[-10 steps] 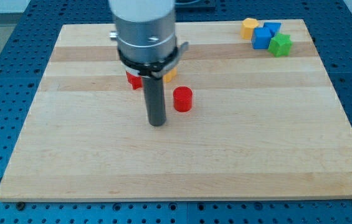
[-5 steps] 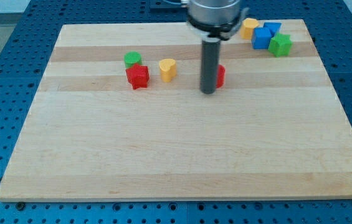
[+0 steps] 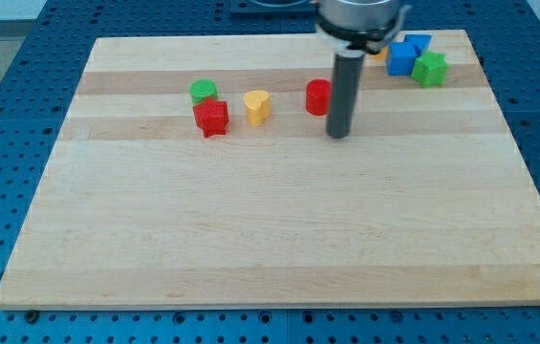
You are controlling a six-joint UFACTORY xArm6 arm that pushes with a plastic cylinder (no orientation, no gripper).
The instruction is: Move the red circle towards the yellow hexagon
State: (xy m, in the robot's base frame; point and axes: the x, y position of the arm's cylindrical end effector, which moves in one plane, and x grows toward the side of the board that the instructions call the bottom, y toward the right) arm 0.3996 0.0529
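Red circle sits touching my tip, at its 10 o'clock. Yellow hexagon, mostly hidden, lies toward 1 o'clock. No claw fitted, so no opening to report.

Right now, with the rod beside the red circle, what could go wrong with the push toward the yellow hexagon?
My tip sits at the view's right of the red circle, on the side facing the target, so a push from here would likely send it away.

The yellow hexagon is mostly hidden behind the arm, close to the blue blocks and green block; a hard shove could scatter them.
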